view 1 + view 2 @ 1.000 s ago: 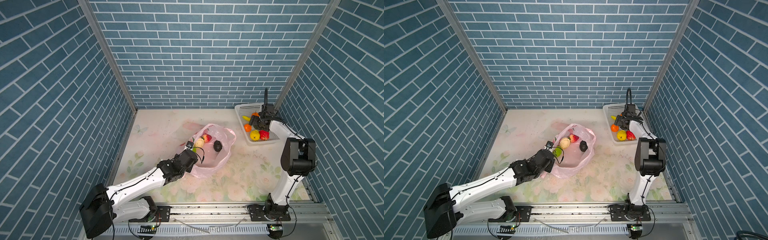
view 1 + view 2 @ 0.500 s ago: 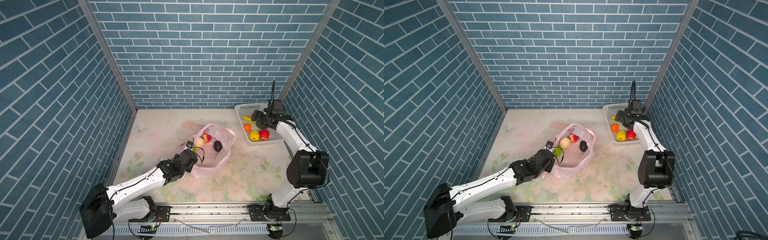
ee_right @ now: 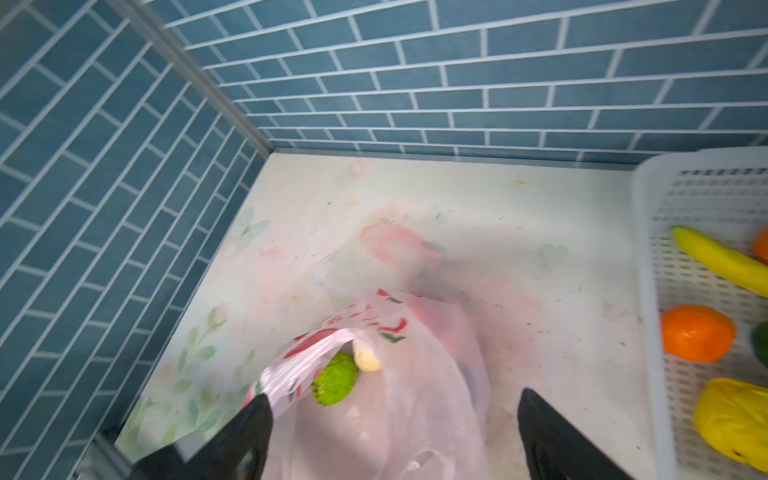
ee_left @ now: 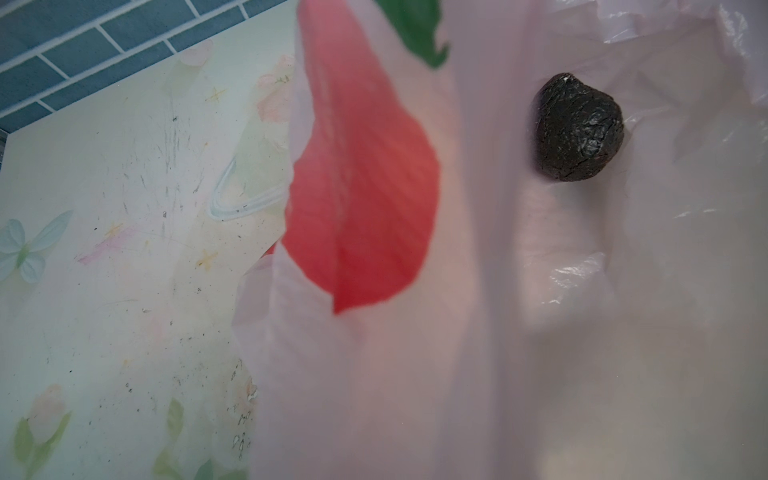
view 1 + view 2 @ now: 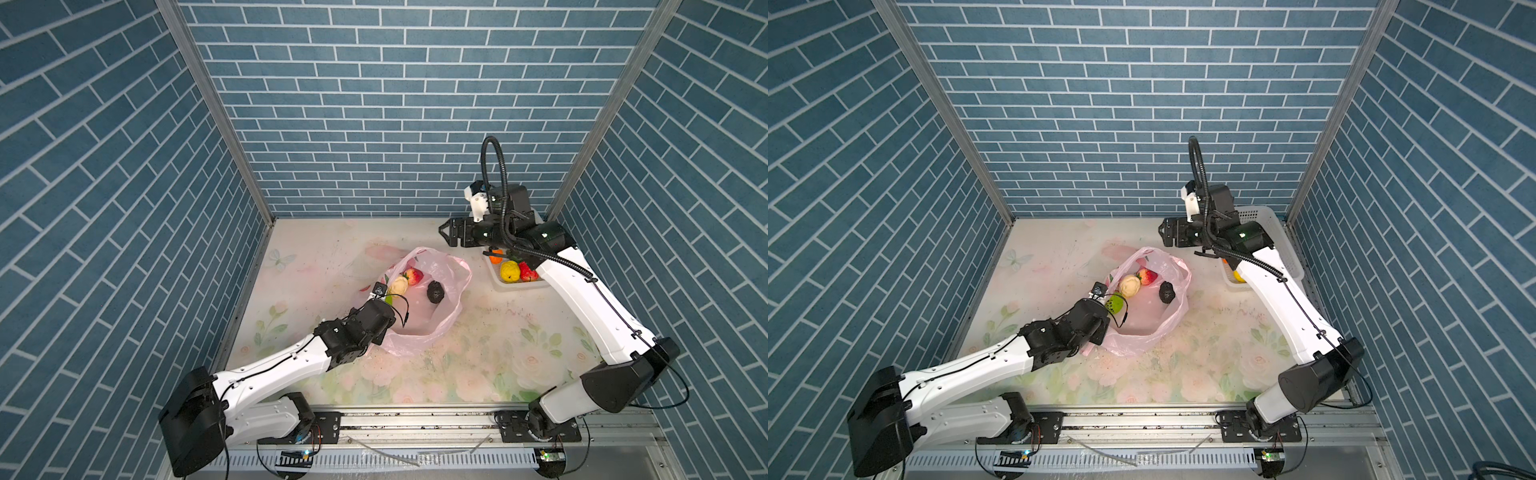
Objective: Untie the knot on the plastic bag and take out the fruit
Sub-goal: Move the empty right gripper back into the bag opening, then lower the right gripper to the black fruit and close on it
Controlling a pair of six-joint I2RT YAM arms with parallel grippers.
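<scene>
- Found thin translucent pink plastic bag [image 5: 449,321] w/ red heart prints lying near ctr of floral-print table [image 5: 478,353], mouth open upward.
- Counted 4 pcs fruit inside: round cream fruit [image 5: 399,286], red apple [image 5: 414,275] touching it, dark green wrinkled avocado [image 5: 435,292] apart toward bag's right side, bumpy light green fruit [image 5: 1116,303] just beside the cream one at left rim.
- Found left hand [image 5: 379,291] at bag's left rim, closed tight; rim film standing up at that spot, so logged as pinching the plastic bag. Fingertips hidden.
- Via left wrist cam: saw pink film w/ red heart print hanging close in front, blurred; avocado [image 4: 579,129] beyond it on bag floor.
- Found right hand [image 5: 444,236] hovering above table btw bag and basket, spread wide, nothing held. Via right wrist cam: saw both black fingers [image 3: 249,428] well apart, bag below them.
- Noted white perforated plastic basket [image 5: 1285,249] at table's far right corner, holding long yellow banana [image 3: 723,259], orange tangerine [image 3: 696,332], yellow lemon [image 3: 735,415], small red fruit [image 5: 527,271]; lemon touching small red fruit, all apart from bag.
</scene>
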